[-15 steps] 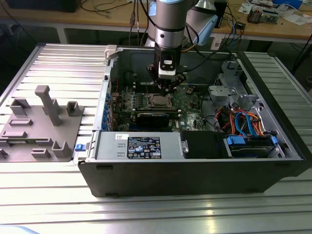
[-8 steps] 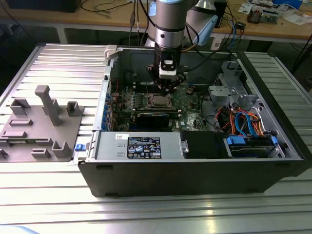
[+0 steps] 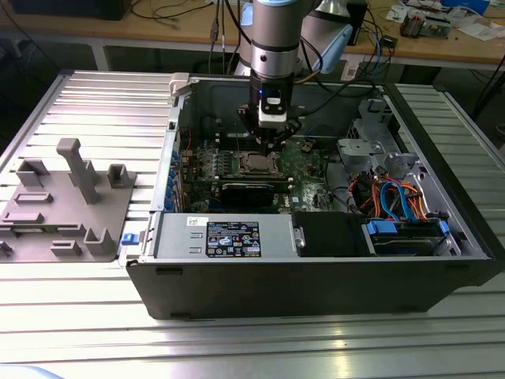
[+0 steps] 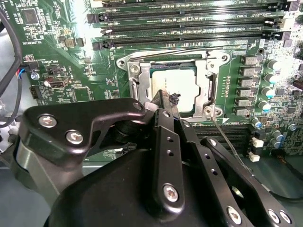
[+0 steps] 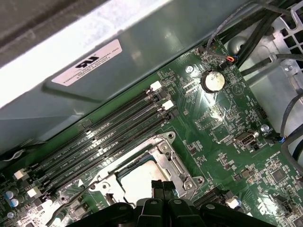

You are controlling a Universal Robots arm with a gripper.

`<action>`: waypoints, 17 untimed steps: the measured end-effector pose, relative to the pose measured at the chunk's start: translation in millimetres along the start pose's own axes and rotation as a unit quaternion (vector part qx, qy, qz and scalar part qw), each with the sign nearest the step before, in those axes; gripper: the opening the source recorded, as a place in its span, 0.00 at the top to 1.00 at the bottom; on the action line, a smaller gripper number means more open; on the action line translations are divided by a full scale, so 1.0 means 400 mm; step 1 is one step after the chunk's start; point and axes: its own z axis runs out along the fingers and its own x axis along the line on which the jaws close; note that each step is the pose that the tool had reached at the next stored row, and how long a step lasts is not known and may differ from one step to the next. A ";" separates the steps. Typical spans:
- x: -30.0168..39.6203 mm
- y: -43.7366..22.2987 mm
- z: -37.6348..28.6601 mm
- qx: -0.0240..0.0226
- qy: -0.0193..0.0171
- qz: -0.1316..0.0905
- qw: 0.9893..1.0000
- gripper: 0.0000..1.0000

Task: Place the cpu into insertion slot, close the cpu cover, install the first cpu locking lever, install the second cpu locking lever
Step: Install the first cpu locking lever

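One cpu (image 4: 173,89) already sits in the insertion slot (image 4: 137,90), centre of the second wrist view, with the cpu cover (image 4: 210,85) down around it. My gripper (image 4: 166,100) hangs directly over its near edge, fingertips pressed together, pinching nothing.

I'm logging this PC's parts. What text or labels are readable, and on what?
White sticker on the case wall: print too small to read.
Black label on the power supply: too blurred.
Small white sticker beside it: too blurred.
Motherboard silkscreen: too small.
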 end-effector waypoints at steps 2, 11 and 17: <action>0.000 0.000 0.000 0.000 0.000 -0.002 1.000 0.89; 0.000 0.000 0.000 -0.001 0.000 -0.013 1.000 0.89; 0.001 0.001 0.000 0.001 0.003 -0.022 1.000 0.89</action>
